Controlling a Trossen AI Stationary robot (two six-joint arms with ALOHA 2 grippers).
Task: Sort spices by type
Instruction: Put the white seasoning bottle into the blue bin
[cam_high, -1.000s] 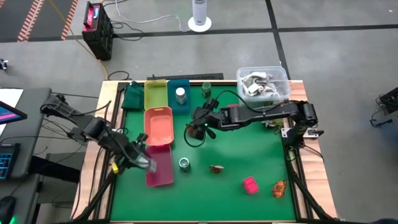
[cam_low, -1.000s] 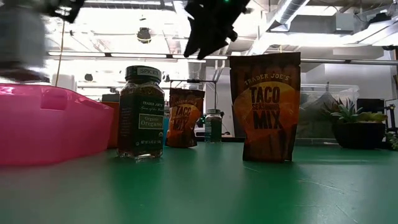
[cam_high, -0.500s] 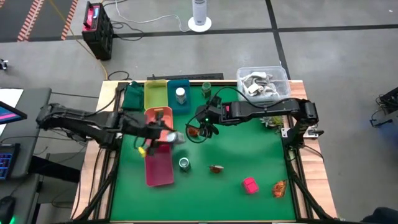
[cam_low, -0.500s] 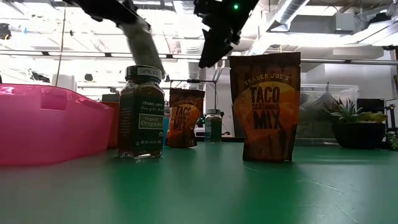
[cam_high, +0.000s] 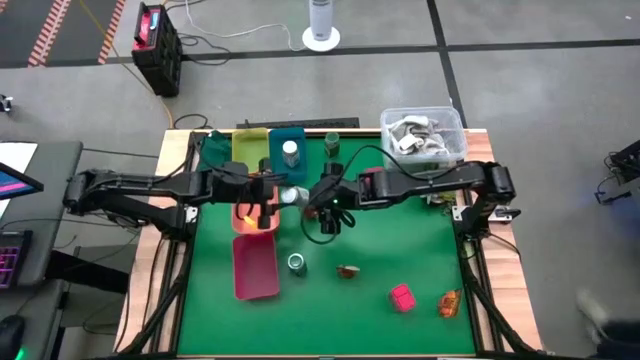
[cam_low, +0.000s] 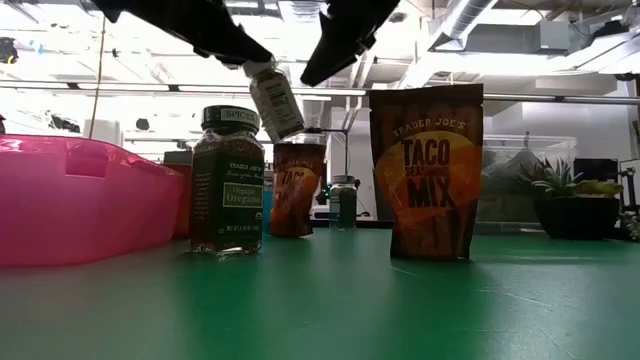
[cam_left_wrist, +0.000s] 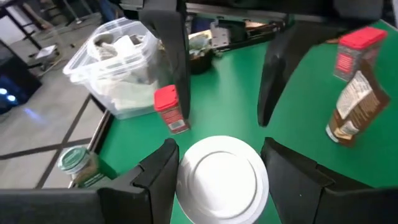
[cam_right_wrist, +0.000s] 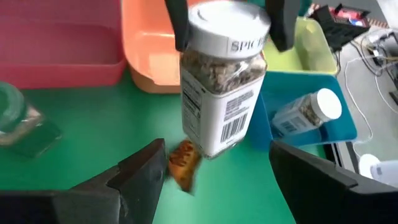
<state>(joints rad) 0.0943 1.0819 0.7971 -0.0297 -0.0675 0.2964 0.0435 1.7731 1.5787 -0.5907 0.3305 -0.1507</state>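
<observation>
From above, the left gripper (cam_high: 283, 195) is holding a white-lidded jar (cam_high: 290, 196) over the table beside the orange tray (cam_high: 252, 215), and the right gripper (cam_high: 325, 212) is hovering just beside it, holding nothing. A second white jar (cam_high: 290, 152) is standing in the blue tray (cam_high: 297, 168).

At table height, the held jar (cam_low: 275, 99) is hanging tilted in the air above a standing green-lidded jar (cam_low: 228, 182), with a taco mix sachet (cam_low: 427, 171) standing to one side.

Through the left wrist camera, the jar's white lid (cam_left_wrist: 222, 178) is sitting between the two fingers (cam_left_wrist: 158, 176), which are closed partway onto it.

Through the right wrist camera, the jar (cam_right_wrist: 219, 81) is hanging ahead of the right fingers (cam_right_wrist: 138, 173), which are spread wide and not touching it.
</observation>
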